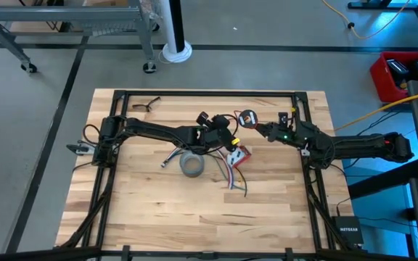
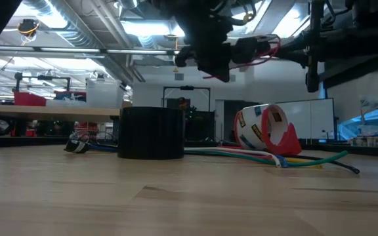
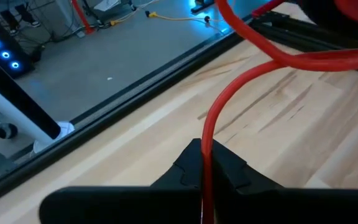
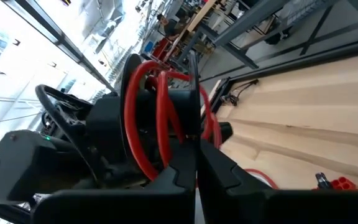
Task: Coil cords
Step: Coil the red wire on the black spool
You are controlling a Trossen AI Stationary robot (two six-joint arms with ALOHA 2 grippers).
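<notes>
- Reaching in from the left side, the left arm (image 1: 151, 132) stretches long and low over the wooden table (image 1: 136, 210), all the way to the middle.
- On the other side, the right arm (image 1: 354, 147) reaches in toward the middle too, and both arms are held up in the air above the wood.
- Up top, the table has a black frame (image 1: 209, 93) round it, and the grey floor (image 1: 267, 29) lies past the edge.
- A white pole (image 1: 173, 29) and a metal cart (image 1: 71, 25) stand on that floor, and a red box (image 1: 398, 76) sits off to the right.
- On the table, a grey tape roll (image 1: 192, 166) lies flat near the middle.
- Beside it sits a red tape holder (image 2: 268, 129) with a bunch of coloured wires (image 2: 307, 159) lying in front.
- Pinched shut, the left gripper (image 3: 202, 169) holds the red wire (image 3: 247, 74) tight between its tips.
- From there the wire runs up and across to the other arm.
- Closed as well, the right gripper (image 4: 196, 163) holds the rim of a black spool wound with red loops of the wire.
- This small black round spool (image 1: 247, 117) hangs between the two grippers, just by the right one.
</notes>
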